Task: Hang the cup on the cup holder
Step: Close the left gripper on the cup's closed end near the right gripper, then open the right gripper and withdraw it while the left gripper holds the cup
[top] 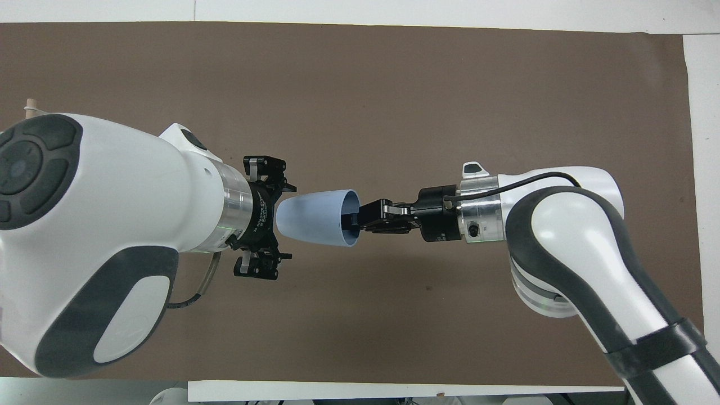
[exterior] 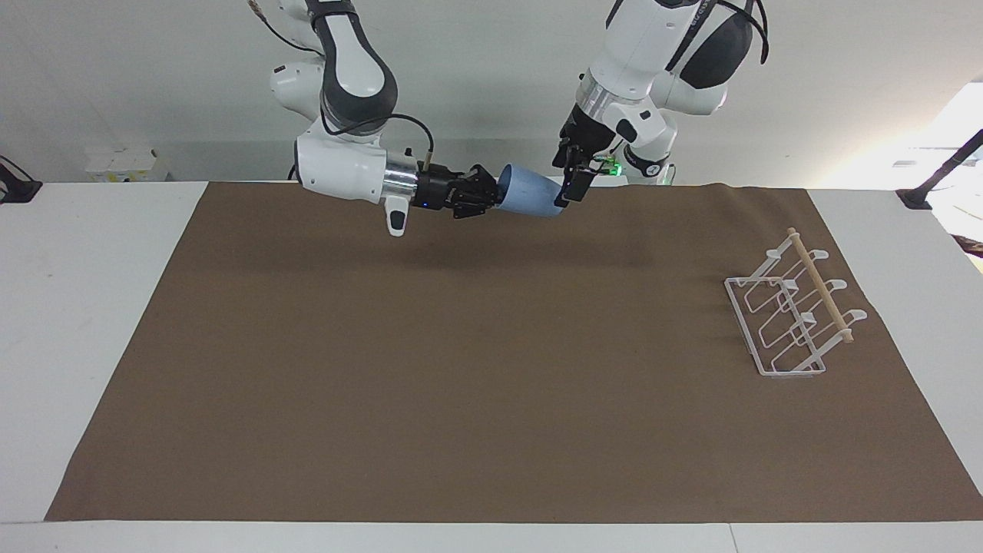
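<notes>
The light-blue cup (exterior: 530, 195) hangs in the air on its side over the middle of the brown mat. My right gripper (exterior: 494, 197) is shut on its rim, one finger inside; it also shows in the overhead view (top: 352, 217), with the cup (top: 315, 217) pointing base-first at my left gripper (top: 280, 220). My left gripper (exterior: 572, 183) is open, its fingers standing either side of the cup's base. The white wire cup holder (exterior: 791, 311) with its wooden dowel stands on the mat toward the left arm's end; overhead only its dowel tip (top: 31, 105) shows.
The brown mat (exterior: 461, 369) covers most of the white table (exterior: 92, 307). A small white box (exterior: 127, 164) sits at the table's edge nearest the robots, at the right arm's end.
</notes>
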Motion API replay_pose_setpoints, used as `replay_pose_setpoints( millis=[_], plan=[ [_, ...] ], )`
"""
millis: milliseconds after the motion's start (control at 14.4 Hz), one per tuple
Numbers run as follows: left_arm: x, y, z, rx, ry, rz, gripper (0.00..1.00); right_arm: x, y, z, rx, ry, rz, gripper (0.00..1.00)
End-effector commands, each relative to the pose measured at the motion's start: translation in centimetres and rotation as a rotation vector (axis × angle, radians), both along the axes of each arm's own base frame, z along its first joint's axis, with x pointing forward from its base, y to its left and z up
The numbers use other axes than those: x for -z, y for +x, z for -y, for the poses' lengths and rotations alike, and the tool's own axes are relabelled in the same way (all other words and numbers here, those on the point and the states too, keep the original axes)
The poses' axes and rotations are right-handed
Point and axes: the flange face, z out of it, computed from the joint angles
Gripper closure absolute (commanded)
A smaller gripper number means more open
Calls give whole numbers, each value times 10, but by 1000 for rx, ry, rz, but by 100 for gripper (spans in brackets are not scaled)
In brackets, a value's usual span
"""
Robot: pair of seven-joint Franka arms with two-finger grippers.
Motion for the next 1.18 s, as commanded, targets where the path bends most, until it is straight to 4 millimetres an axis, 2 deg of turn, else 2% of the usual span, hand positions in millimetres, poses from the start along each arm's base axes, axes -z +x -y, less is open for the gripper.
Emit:
replay_pose_setpoints(
  millis=[0, 279, 488, 627, 697, 766, 836, 975, 1114],
  plan=[
    [6, 0, 2, -23, -20, 13, 0, -1, -2, 2, 26, 14, -15, 100],
    [29, -1, 2, -18, 8, -22, 0, -1, -2, 2, 26, 14, -15, 100],
    [31, -8, 7, -3, 8, -18, 0, -1, -2, 2, 26, 14, -15, 100],
    [39, -8, 7, 1, 13, -23, 1, -1, -1, 2, 27, 13, -15, 100],
    [41, -9, 8, 4, 15, -25, 8, -1, -1, 2, 27, 13, -15, 100],
    [41, -8, 8, 4, 15, -25, 22, -1, -1, 2, 28, 13, -15, 100],
    [40, -7, 8, 5, 12, -21, 51, -1, -1, 2, 28, 13, -15, 100],
    [38, -6, 9, 4, 5, -12, 100, -1, -1, 2, 29, 13, -16, 100],
    [37, -6, 10, 5, 4, -13, 100, -1, -1, 2, 28, 13, -15, 100]
  ],
)
